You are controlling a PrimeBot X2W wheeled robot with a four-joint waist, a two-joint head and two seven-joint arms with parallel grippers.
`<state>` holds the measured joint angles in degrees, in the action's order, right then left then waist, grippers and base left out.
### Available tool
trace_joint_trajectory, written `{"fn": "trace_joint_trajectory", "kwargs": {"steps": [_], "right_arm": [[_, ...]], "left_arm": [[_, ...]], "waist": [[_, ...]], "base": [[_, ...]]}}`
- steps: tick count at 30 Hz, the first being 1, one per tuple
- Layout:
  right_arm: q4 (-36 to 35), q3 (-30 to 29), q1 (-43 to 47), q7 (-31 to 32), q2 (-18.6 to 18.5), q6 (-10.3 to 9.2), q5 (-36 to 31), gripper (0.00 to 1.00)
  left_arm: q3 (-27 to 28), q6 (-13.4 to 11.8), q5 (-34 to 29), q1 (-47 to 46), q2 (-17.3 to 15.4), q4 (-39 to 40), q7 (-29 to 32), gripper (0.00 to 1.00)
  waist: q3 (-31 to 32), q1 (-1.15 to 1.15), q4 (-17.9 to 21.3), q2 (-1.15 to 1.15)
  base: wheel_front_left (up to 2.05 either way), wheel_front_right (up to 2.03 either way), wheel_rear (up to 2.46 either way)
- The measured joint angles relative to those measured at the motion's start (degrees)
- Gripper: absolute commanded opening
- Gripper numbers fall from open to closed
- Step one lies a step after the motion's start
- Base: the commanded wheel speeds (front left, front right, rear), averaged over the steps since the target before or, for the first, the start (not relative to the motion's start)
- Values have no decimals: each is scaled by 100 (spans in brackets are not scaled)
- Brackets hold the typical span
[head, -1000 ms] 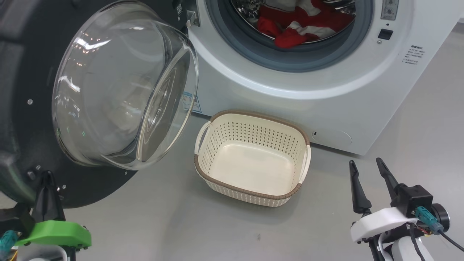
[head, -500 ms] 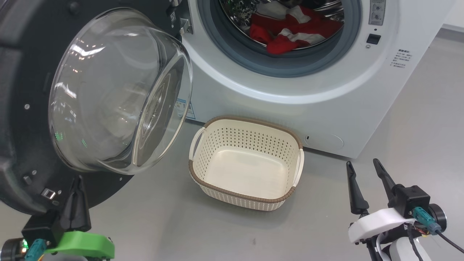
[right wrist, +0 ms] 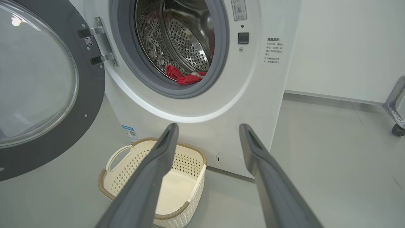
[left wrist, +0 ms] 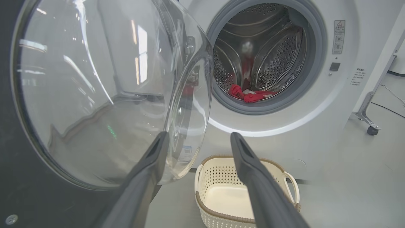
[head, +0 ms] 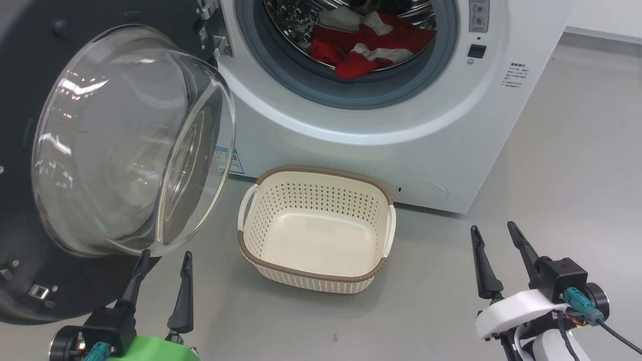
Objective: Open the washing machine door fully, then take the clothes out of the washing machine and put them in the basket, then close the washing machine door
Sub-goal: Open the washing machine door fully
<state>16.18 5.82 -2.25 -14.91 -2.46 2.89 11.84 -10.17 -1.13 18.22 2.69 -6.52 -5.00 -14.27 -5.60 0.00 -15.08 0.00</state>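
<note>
- Washing machine [head: 381, 145]: white front-loader standing on the grey floor [head: 551, 175].
- Washing machine door [head: 125, 140]: swung open on the robot's left, with its clear glass bowl bulging outward.
- Clothes [head: 368, 47]: red-and-white garment lying in the steel drum [head: 291, 20] near its front lip.
- Basket [head: 313, 173]: cream, on the floor just in front of the machine and below the opening.
- Left end effector [head: 166, 254]: released, jaws apart and gripping nothing, just below the door's glass.
- Right end effector [head: 492, 227]: released, jaws apart, off to the basket's right and apart from it.
</note>
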Motion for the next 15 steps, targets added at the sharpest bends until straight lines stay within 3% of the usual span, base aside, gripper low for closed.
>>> {"fn": "trace_joint_trajectory", "kwargs": {"steps": [15], "right_arm": [[-57, 386, 1, 0, -2, 7, 191, 100]], "left_arm": [[-85, 92, -18, 27, -41, 81, 16, 100]], "waist": [[63, 0, 757, 0]], "base": [[0, 0, 0]]}}
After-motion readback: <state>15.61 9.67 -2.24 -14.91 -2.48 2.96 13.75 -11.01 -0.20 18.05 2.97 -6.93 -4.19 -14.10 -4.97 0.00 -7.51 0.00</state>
